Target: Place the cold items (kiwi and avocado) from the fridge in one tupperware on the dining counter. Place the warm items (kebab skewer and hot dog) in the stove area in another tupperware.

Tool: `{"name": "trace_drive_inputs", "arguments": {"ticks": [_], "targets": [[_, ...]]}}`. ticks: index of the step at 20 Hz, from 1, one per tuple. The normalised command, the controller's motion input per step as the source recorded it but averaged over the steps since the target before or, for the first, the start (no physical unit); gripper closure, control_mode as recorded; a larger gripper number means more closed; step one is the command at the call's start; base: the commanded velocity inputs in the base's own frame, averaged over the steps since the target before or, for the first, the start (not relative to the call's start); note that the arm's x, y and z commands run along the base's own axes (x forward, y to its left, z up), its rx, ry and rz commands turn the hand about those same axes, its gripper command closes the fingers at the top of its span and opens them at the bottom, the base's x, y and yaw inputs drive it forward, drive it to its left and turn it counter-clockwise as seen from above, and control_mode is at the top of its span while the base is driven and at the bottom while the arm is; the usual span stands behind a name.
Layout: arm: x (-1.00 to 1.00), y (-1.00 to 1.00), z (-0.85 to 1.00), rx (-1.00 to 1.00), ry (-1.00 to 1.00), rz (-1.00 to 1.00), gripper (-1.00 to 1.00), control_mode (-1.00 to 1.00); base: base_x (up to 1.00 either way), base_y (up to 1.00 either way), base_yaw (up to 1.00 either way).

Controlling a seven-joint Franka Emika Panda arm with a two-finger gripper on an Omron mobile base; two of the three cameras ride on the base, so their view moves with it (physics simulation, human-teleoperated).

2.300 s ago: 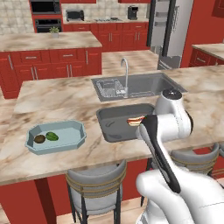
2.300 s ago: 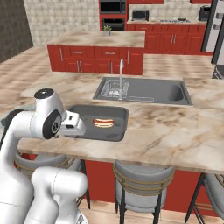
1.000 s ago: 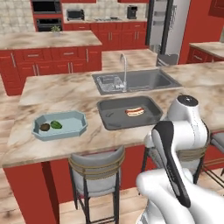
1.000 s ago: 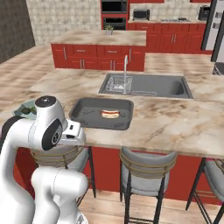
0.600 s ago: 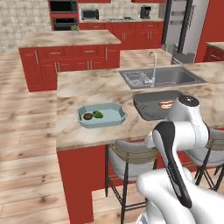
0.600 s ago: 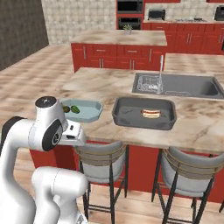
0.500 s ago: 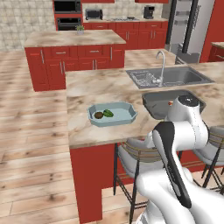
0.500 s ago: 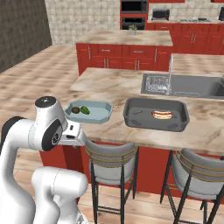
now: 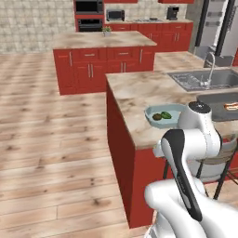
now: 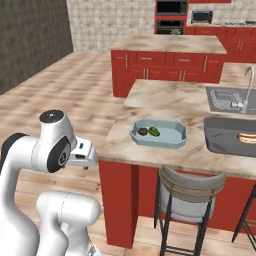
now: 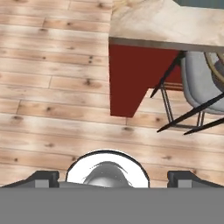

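A light blue tupperware [image 9: 163, 115] [image 10: 159, 133] sits near the corner of the dining counter [image 10: 165, 102]. It holds the brown kiwi [image 9: 157, 116] [image 10: 143, 131] and the green avocado [image 9: 166, 114] [image 10: 154, 132]. To its right, a dark tupperware [image 10: 227, 136] [image 9: 217, 99] holds the hot dog [image 10: 246, 137] [image 9: 231, 107]. The kebab skewer is out of view. My gripper [image 11: 112, 176] hangs off the counter's left end over the wooden floor, pointing down. It is open and empty, its fingertips [image 11: 42, 176] far apart.
Two stools [image 10: 189, 191] [image 9: 214, 157] stand under the counter's front edge, and the red counter corner [image 11: 127, 78] lies close ahead of the hand. A sink [image 10: 232, 99] is behind the dark tupperware. A red island [image 9: 104, 60] and open floor [image 9: 51, 139] lie to the left.
The base has driven and turned left, so the counter and both tupperwares have slid to the right of both views. The gripper stays open and empty.
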Motion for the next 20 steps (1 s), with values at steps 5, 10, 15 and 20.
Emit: {"name": "trace_drive_inputs", "arguments": {"ticks": [5,10,15,20], "targets": [[0.0,0.0,0.0,0.0,0.0,0.0,-1.0,1.0,0.11,1.0,0.0],[0.0,0.0,0.0,0.0,0.0,0.0,-1.0,1.0,0.16,1.0,0.0],[0.0,0.0,0.0,0.0,0.0,0.0,-1.0,1.0,0.34,1.0,-0.02],[0.0,0.0,0.0,0.0,0.0,0.0,-1.0,1.0,0.68,0.99,-0.2]]}}
